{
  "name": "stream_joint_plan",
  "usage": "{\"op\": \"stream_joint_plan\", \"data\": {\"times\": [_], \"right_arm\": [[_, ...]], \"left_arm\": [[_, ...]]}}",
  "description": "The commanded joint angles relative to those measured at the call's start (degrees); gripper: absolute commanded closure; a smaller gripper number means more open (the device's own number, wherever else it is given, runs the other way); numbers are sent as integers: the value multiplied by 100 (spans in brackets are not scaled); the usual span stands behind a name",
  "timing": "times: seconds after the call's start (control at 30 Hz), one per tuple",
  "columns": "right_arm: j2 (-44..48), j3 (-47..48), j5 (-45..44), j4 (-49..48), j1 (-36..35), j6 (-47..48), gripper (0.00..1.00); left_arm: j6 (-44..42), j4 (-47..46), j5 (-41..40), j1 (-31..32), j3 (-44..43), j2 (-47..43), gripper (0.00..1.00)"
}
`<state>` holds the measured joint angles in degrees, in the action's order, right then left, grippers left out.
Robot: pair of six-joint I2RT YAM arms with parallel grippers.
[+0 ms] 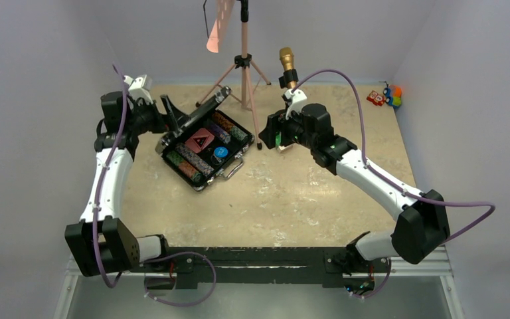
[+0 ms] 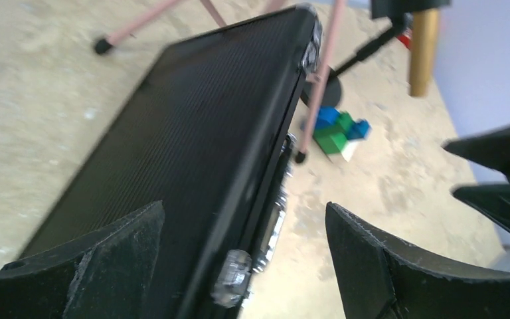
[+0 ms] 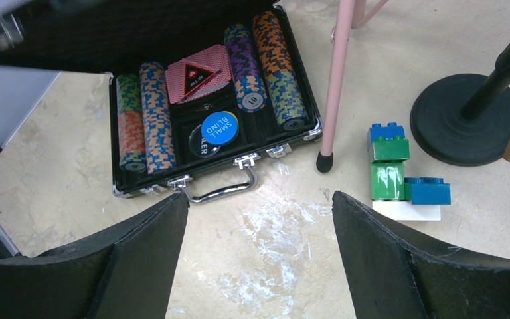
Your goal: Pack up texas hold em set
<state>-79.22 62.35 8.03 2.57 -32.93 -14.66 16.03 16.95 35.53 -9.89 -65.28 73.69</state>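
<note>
The black silver-edged briefcase lies open left of the table's middle, its lid raised at the back. Inside are rows of chip stacks, a pink card deck with a triangular button on it, and a blue "small blind" button. A chrome handle lies at the front edge. My left gripper is open behind the lid, the lid's edge standing between its fingers. My right gripper hangs open over bare table, just to the right of the case.
Green and blue toy blocks stand right of the case. A pink tripod has one leg beside the case's right corner. A gold microphone on a round black base stands behind. Small toys sit at the far right.
</note>
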Motion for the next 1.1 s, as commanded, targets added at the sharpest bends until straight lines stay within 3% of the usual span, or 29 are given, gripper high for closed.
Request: {"op": "stream_joint_plan", "data": {"times": [0.0,0.07,0.27,0.47,0.63,0.87,1.07], "right_arm": [[247,-33,-188,-55,24,70,17],[318,-66,-249,-41,28,69,16],[433,-141,-497,32,30,46,17],[392,-187,-570,16,25,-59,18],[269,-203,-515,-141,29,-289,21],[-313,-149,-107,-622,24,-738,34],[-1077,198,291,-937,25,-1022,61]], "left_arm": [[194,226,881,49,245,-743,6],[116,364,813,49,364,-1152,6],[-315,724,-496,90,531,-2001,6],[-757,1177,-1784,826,407,-1791,9],[-575,1414,-2177,1512,201,-1271,16],[-250,1539,-2967,2276,-433,-78,28],[55,1314,-2912,2448,-517,982,46]]}}
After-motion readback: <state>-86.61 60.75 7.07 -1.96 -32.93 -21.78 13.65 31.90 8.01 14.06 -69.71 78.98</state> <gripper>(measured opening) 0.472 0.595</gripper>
